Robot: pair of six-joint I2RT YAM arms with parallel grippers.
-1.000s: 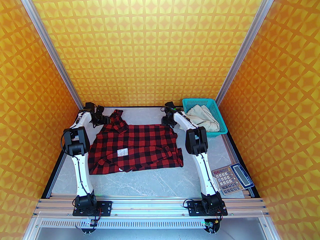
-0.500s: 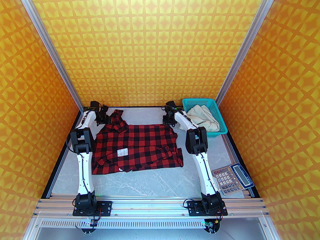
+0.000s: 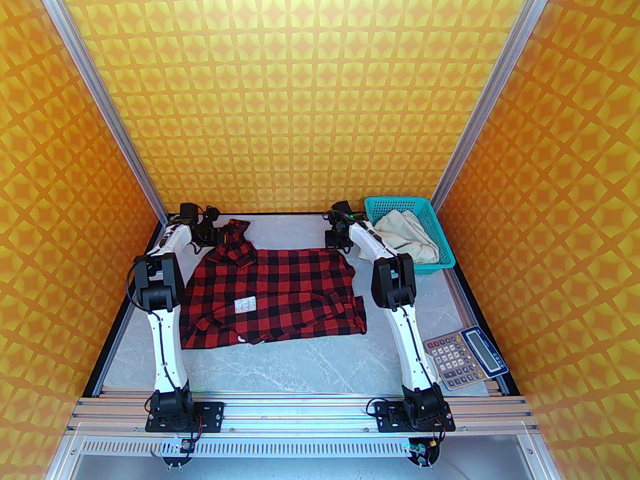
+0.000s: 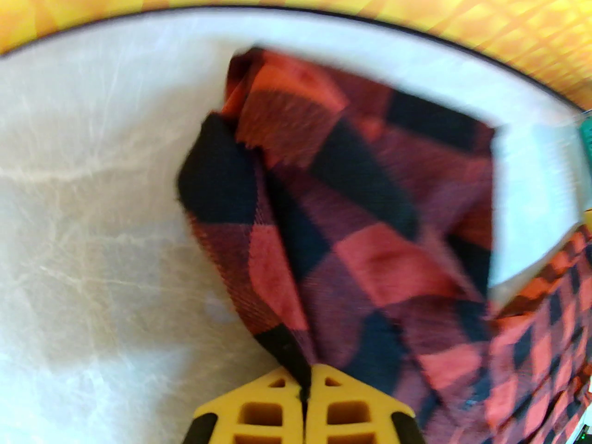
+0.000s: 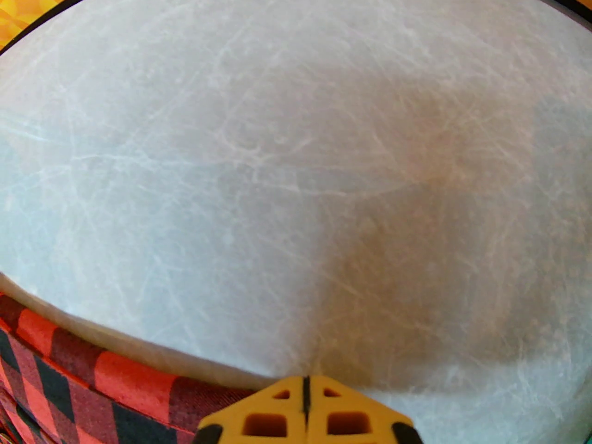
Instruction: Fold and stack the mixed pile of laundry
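Along the far bench (image 3: 290, 230) edge both tools have just closed — left tool (image 4: 305, 389) pinching the checked shirt (image 3: 280, 288), right tool (image 5: 305, 389) shut at its hem, grip unclear.

The top camera looks down from above and behind the arm bases (image 3: 170, 413) onto the whole desk (image 3: 310, 363). The wrist cameras look forward, very close, past the left gripper (image 4: 304, 382) and the right gripper (image 5: 305, 382), near the desk's far edge. All three views share the checked shirt (image 3: 280, 288).

Woven cloth shirt (image 3: 280, 288) on matt, marbled table (image 3: 310, 363).
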